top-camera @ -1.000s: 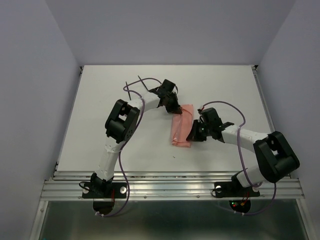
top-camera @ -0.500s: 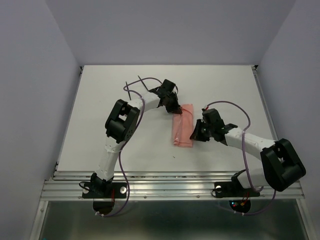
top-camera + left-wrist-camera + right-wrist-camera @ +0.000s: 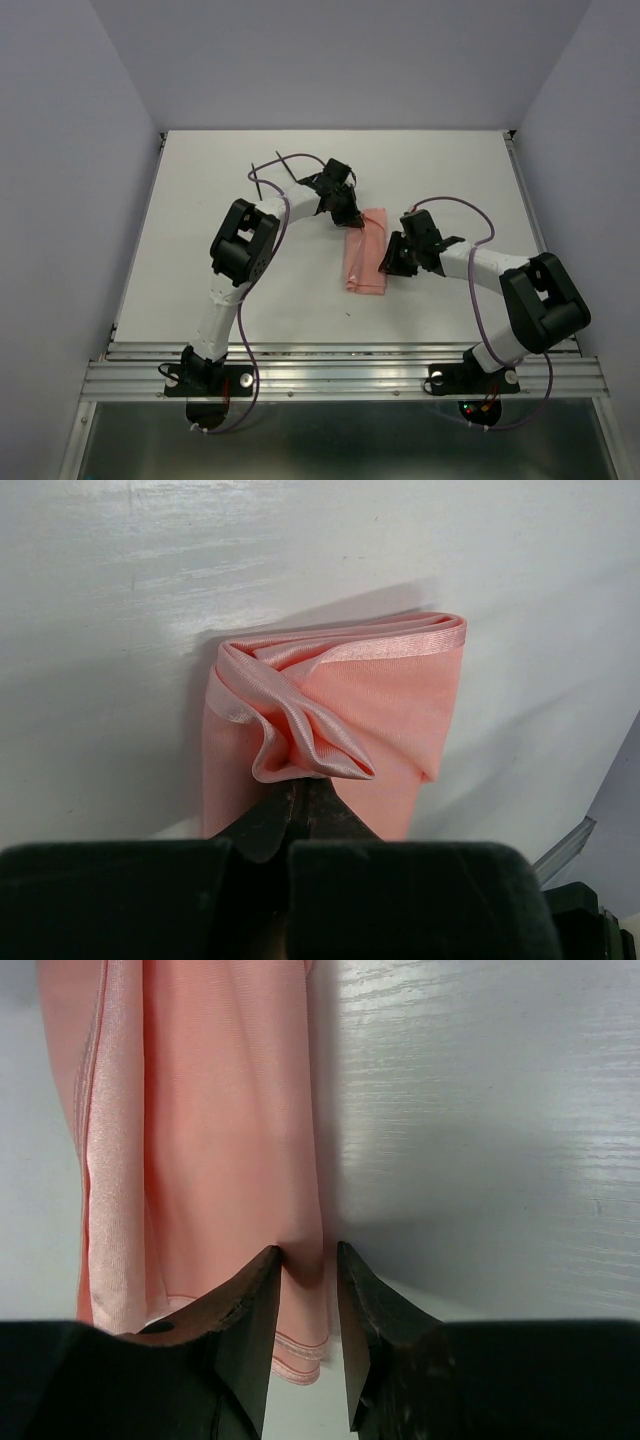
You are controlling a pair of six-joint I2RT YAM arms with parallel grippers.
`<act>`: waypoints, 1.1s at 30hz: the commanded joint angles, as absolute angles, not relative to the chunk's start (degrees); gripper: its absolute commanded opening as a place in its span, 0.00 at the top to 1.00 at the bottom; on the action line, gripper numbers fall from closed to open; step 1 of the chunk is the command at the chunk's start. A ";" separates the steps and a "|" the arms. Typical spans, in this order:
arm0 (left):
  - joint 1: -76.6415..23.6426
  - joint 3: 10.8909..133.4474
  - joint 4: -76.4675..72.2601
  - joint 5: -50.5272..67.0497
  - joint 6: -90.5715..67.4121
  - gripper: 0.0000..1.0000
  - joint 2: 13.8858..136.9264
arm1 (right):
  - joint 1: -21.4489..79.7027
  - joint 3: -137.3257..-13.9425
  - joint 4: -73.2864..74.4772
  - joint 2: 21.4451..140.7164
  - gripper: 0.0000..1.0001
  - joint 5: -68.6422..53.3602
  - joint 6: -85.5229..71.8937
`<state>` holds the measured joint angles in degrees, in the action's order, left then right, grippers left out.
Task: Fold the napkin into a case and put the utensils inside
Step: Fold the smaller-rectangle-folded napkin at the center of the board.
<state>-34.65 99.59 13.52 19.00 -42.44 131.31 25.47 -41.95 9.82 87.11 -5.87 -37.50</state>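
Note:
The napkin [image 3: 366,255] lies in the middle of the table as a narrow pink case, long way running front to back. My left gripper [image 3: 352,222] is at its far end, shut on a bunched fold of the cloth [image 3: 310,742], with the jaws [image 3: 303,782] pressed together. My right gripper [image 3: 388,266] is low at the napkin's near right edge. In the right wrist view its jaws [image 3: 308,1252] stand a little apart, with the napkin's edge [image 3: 300,1230] between them and no squeeze on it. The utensils lie at the back left of the table, behind the left arm.
Purple cables [image 3: 268,170] loop off both arms above the white table [image 3: 220,200]. A metal rail [image 3: 340,375] runs along the near edge, and walls close in the other three sides.
The right gripper's jaws have parted, letting go of the napkin's edge, and the right forearm has shifted slightly. The left gripper and the napkin have stayed put.

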 commanded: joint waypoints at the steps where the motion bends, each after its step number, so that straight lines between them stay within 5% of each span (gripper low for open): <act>1: -34.45 100.28 17.75 16.17 -39.46 1.00 131.13 | 25.49 -43.68 8.88 87.71 0.65 -1.58 -37.09; 6: -34.45 100.55 17.84 16.26 -39.46 1.00 131.13 | 25.49 -43.77 7.12 88.85 0.67 -2.37 -36.74; 13: -34.80 100.81 17.40 16.35 -41.13 1.00 129.03 | 25.49 -43.42 6.32 90.17 0.95 -5.10 -38.32; 33: -34.98 101.25 14.15 19.77 -45.53 1.00 125.16 | 26.02 -44.47 9.32 91.49 0.99 -3.43 -38.67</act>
